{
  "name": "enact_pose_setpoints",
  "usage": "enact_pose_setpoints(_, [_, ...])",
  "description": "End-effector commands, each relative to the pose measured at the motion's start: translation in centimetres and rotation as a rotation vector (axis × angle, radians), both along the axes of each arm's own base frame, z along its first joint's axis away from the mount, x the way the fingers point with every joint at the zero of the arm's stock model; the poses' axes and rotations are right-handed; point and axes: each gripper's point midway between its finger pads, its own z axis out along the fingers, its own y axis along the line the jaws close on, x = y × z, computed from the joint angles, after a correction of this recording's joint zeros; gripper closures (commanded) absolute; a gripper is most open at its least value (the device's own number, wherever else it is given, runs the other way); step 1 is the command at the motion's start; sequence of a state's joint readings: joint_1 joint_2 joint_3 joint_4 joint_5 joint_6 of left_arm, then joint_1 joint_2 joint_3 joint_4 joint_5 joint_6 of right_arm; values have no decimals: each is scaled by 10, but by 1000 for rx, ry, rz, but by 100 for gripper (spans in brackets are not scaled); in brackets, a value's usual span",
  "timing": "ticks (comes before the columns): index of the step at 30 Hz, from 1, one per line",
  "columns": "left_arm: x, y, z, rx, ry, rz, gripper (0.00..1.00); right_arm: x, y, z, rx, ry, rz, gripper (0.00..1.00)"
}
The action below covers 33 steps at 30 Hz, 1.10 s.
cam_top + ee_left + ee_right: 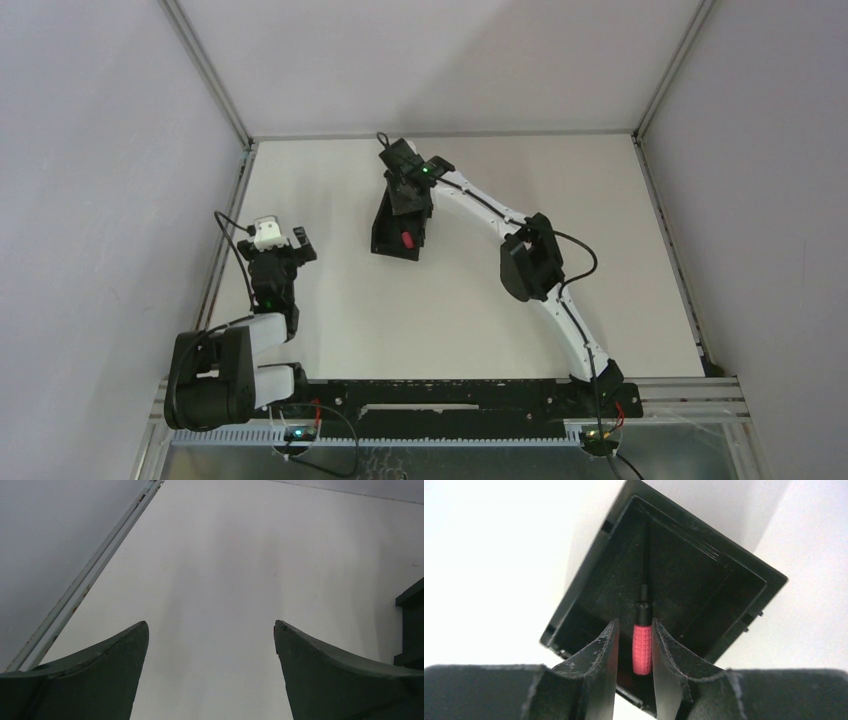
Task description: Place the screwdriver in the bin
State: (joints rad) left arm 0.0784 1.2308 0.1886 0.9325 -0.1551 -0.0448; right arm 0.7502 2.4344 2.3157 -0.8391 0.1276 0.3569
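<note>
The black bin (384,228) stands at the middle of the table's far half. In it lies the screwdriver (406,240), whose red handle (642,649) is toward me while its thin dark shaft points into the far corner of the bin (704,575). My right gripper (634,621) hangs over the bin's far part, a little open. The handle shows between the fingers, with a gap beside the left finger (599,652). My left gripper (211,625) is wide open over bare table at the left, holding nothing.
Grey walls and metal frame rails close in the table on the left, back and right. A dark box edge (412,625) shows at the right border of the left wrist view. The left arm (270,290) stays near the table's left edge.
</note>
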Motion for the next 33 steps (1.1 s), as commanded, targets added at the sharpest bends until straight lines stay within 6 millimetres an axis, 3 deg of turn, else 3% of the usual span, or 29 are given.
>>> enact_pose_setpoints(1, [13, 1, 27, 19, -69, 5, 0, 4, 7, 121, 147, -212, 15, 64])
enact_pose_setpoints(5, [13, 1, 27, 19, -70, 4, 0, -5, -6, 168, 177, -296, 23, 58])
enact_pose_setpoints(6, [13, 1, 26, 18, -68, 3, 0, -7, -12, 178, 179, -321, 28, 50])
enact_pose_setpoints(7, [13, 1, 27, 19, -69, 4, 0, -10, -18, 189, 183, -343, 34, 36])
enact_pose_setpoints(8, [13, 1, 26, 19, -69, 4, 0, -13, -25, 196, 184, -359, 40, 9])
enact_pose_setpoints(9, [13, 1, 27, 19, -69, 3, 0, -16, -33, 204, 191, -377, 47, 2])
enact_pose_setpoints(12, [13, 1, 26, 19, -68, 4, 0, -28, -63, 226, 215, -433, 53, 0])
enact_pose_setpoints(16, [13, 1, 27, 19, -70, 4, 0, -45, -109, 231, 230, -502, 46, 0])
enact_pose_setpoints(17, [13, 1, 27, 19, -70, 4, 0, -50, -123, 229, 237, -515, 34, 0])
enact_pose_setpoints(18, [13, 2, 27, 19, -70, 5, 0, -57, -140, 213, 233, -498, 19, 0])
enact_pose_setpoints(19, [13, 1, 26, 19, -69, 4, 0, -60, -154, 222, 265, -527, 0, 0])
enact_pose_setpoints(21, [13, 1, 27, 19, -69, 4, 0, -70, -187, 209, 286, -522, -39, 0])
enact_pose_setpoints(22, [13, 1, 27, 19, -69, 4, 0, -78, -201, 190, 289, -491, -40, 0])
enact_pose_setpoints(25, [13, 1, 27, 19, -69, 3, 0, -92, -248, 163, 271, -478, -122, 0])
enact_pose_setpoints(28, [13, 1, 27, 19, -71, 4, 0, -108, -272, 128, 272, -463, -162, 0])
enact_pose_setpoints(33, [13, 1, 27, 19, -69, 4, 0, -129, -310, 91, 273, -495, -304, 0])
